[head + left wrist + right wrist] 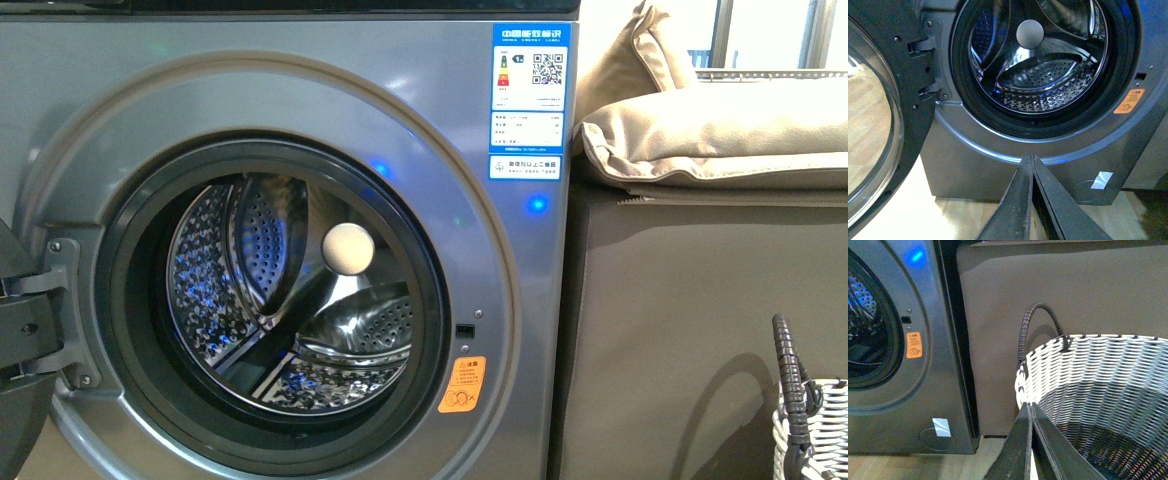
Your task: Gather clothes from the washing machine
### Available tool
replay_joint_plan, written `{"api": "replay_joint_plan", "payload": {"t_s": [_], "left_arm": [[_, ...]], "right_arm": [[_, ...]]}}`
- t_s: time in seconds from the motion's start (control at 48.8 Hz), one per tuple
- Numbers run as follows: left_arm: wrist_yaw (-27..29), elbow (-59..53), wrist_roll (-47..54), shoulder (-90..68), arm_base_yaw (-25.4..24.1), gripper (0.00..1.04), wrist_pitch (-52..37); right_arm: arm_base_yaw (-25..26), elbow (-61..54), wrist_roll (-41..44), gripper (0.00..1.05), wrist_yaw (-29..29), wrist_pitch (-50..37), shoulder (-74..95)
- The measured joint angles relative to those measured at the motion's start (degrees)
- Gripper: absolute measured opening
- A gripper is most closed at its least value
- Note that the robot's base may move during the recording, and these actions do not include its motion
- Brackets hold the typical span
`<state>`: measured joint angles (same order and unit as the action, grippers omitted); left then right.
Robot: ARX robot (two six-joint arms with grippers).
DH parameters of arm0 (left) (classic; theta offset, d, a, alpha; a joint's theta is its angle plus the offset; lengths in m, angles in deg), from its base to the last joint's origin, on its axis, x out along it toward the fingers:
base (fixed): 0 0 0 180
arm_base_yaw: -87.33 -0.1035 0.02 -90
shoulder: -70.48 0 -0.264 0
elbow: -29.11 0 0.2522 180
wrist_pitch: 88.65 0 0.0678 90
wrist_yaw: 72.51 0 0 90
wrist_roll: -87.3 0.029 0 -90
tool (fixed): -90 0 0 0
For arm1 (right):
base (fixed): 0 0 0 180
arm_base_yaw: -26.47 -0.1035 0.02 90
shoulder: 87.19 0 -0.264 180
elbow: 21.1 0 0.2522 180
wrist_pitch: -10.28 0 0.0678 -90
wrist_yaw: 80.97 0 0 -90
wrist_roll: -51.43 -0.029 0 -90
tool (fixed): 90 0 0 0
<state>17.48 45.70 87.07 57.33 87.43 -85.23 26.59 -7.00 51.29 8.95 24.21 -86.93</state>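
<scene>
The grey washing machine [300, 90] fills the front view, its porthole door [20, 340] swung open to the left. The perforated steel drum [290, 290] shows no garment; the dark navy clothes are in the woven basket. The machine also shows in the left wrist view [973, 145] and the right wrist view [923, 390]. My left gripper [1031, 156] is shut and empty, low in front of the machine below the porthole. My right gripper [1029, 404] is shut and empty at the near rim of the woven basket [1088, 365]. Neither gripper shows in the front view.
The grey-and-white woven basket [810, 420] with a dark handle stands right of the machine, against a brown upholstered panel [680, 300] with beige cushions [720, 130] on top. The open door [878, 115] stands at the machine's left. Wooden floor [948, 220] lies below.
</scene>
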Motion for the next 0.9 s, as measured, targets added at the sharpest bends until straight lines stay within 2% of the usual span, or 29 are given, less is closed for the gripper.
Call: {"api": "replay_joint_plan", "payload": {"t_s": [0.184, 0.307, 0.902], "left_arm": [[0.0, -1.86, 0.0, 3.08, 0.0, 0.04, 0.74], [0.04, -2.34, 0.0, 11.02, 0.0, 0.04, 9.86], [0.02, -2.36, 0.0, 12.92, 0.0, 0.04, 10.32]], "right_arm": [[0.0, 0.0, 0.0, 0.02, 0.0, 0.0, 0.0], [0.0, 0.0, 0.0, 0.02, 0.02, 0.0, 0.0], [0.0, 0.0, 0.0, 0.02, 0.0, 0.0, 0.0]]}}
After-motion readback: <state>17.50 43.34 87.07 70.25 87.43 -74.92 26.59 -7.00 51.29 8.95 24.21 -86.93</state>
